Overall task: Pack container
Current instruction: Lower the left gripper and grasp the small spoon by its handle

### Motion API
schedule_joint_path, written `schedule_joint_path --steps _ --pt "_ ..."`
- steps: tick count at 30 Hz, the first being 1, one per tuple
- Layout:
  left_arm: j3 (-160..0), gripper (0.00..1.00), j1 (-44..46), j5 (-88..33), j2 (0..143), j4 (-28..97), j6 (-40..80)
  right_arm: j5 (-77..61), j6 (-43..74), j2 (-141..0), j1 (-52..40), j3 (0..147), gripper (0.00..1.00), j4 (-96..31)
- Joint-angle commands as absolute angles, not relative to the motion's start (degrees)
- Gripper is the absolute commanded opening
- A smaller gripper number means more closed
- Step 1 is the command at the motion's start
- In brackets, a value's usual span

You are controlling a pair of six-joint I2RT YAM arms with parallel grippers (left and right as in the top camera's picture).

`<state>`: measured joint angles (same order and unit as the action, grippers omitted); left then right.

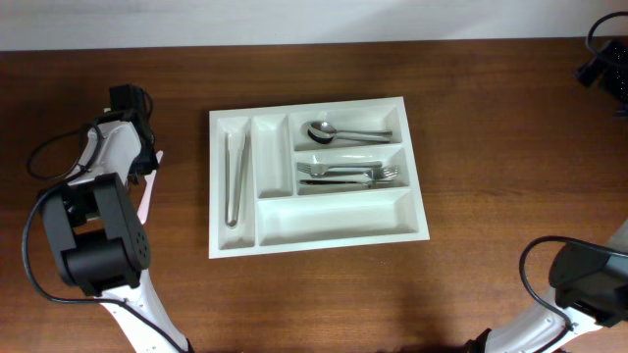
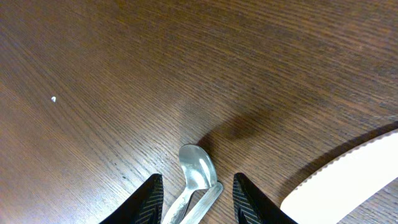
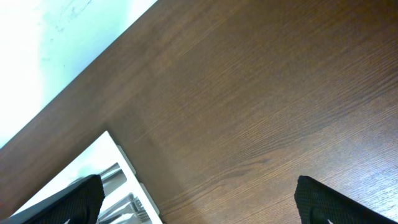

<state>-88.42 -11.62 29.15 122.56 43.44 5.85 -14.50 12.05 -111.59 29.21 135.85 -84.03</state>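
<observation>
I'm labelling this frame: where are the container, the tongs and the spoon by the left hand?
container (image 1: 334, 218), overhead view, bare bottom compartment.
tongs (image 1: 235, 176), overhead view, mid-length.
spoon (image 2: 198, 167), left wrist view, its bowl.

My left fingers (image 2: 149, 200) and right fingers (image 3: 73, 200) are matte black against the table (image 1: 471, 147), which is reddish-brown with fine dark wood grain. The spoon (image 2: 198, 167) by my left fingers is shiny silver. The container (image 1: 319, 242) is plain white, and the cutlery (image 1: 348, 175) in it is silver.
</observation>
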Motion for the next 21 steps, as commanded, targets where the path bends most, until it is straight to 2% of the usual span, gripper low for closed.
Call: schedule_joint_path --steps 1,14,17,21 --pt "-88.0 0.39 -11.4 28.9 123.5 43.0 5.7 -14.7 12.5 -111.3 29.3 135.6 0.99 -84.0" --pt "-88.0 0.36 -11.4 31.3 126.7 43.8 5.5 -14.7 12.5 -111.3 29.3 135.6 0.99 -84.0" --pt "-88.0 0.29 -11.4 31.5 126.7 43.7 5.5 -14.7 12.5 -111.3 29.3 135.6 0.99 -84.0" --pt "-88.0 0.25 -11.4 34.0 126.7 43.5 5.5 -14.7 12.5 -111.3 29.3 135.6 0.99 -84.0"
